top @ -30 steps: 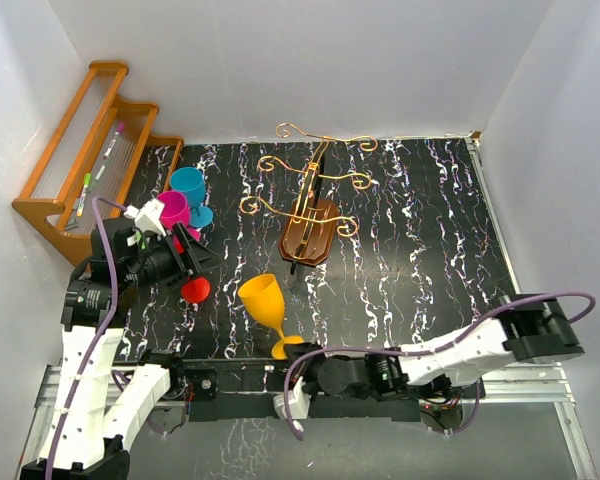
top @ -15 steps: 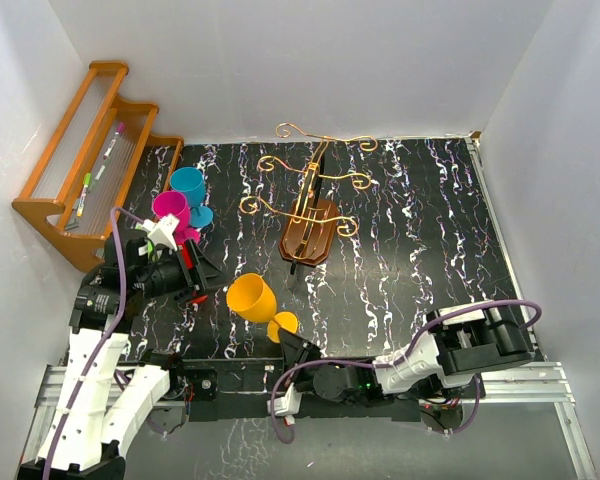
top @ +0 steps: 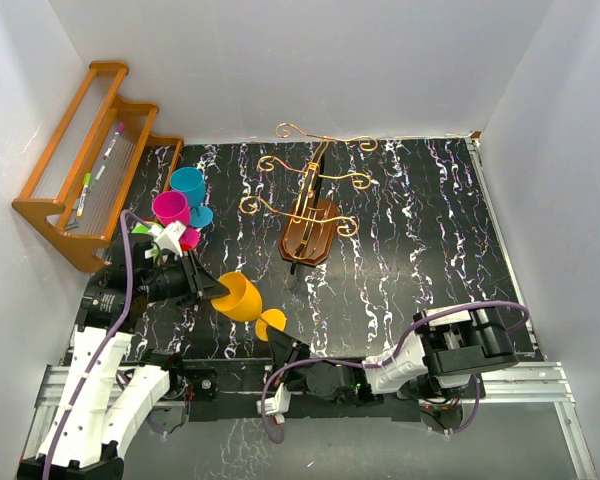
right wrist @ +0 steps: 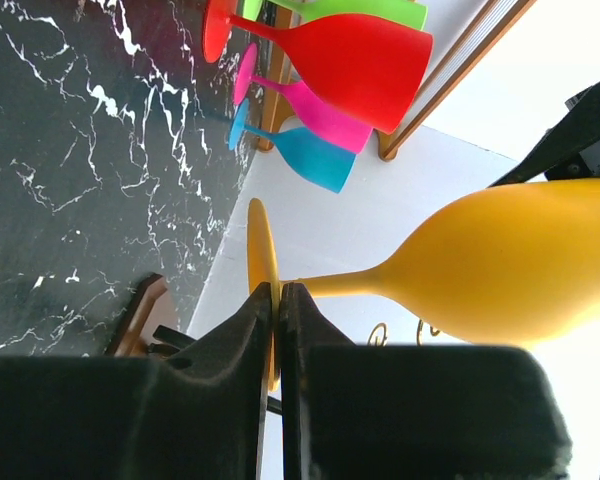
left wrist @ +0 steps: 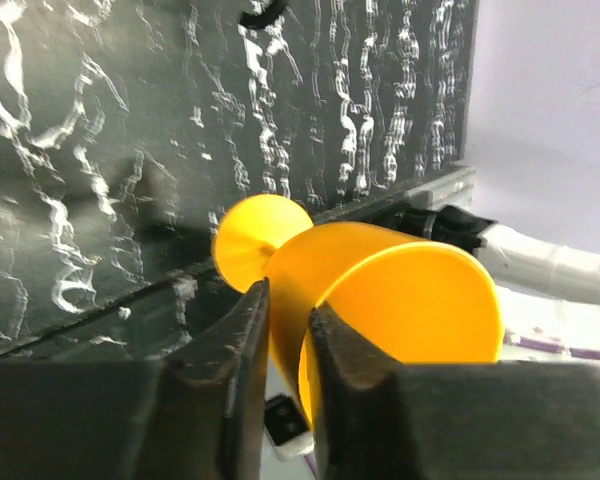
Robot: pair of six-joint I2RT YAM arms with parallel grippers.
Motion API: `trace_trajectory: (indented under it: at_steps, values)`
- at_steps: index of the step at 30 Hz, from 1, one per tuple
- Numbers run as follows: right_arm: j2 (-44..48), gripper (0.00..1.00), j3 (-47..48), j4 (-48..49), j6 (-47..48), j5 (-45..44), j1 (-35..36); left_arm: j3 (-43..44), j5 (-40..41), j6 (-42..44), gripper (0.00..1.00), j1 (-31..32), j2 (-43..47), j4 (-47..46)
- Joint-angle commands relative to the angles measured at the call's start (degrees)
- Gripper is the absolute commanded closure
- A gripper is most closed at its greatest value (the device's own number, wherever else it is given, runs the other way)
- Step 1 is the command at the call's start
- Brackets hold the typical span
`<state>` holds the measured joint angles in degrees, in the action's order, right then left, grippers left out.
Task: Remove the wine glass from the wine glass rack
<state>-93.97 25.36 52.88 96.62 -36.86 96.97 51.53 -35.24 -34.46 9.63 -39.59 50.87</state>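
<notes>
Two grippers share the orange wine glass [top: 242,298] over the near left of the table [top: 410,230]; nearest, the right gripper [right wrist: 278,295] is pinched tight on the rim of its foot; the glass is roughly upright, bowl tilted toward the left; the left gripper [left wrist: 288,300] clasps the bowl's wall between its fingers; farther left stand a magenta glass [top: 170,208] and a teal glass [top: 188,185]; the wine glass rack [top: 305,238] sits beyond, mid-table, well apart from the orange glass.
</notes>
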Motion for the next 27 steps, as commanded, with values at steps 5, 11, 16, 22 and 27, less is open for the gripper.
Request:
trace_trajectory:
  at_steps: [5,11,16,22,27]
  values:
    - [-1.0,0.87,1.6,6.4,-0.8,-2.9,-0.3,4.7,4.9,3.4,1.0,0.4,-1.7,3.9]
    - [-1.6,0.53,-1.5,7.6,-6.1,-10.0,0.5,15.4,14.3,4.3,1.0,0.4,-4.3,4.2]
    - [0.3,0.48,-4.1,3.4,-12.5,-13.9,2.4,26.2,25.3,6.9,1.0,0.4,-8.3,3.9]
    - [4.0,0.48,-4.9,-3.7,-20.4,-17.2,3.5,32.9,36.4,12.2,1.0,0.4,-17.6,5.6]
    - [6.7,0.47,-4.9,-8.2,-25.5,-19.0,4.0,32.9,38.8,13.0,1.0,0.4,-22.2,1.6]
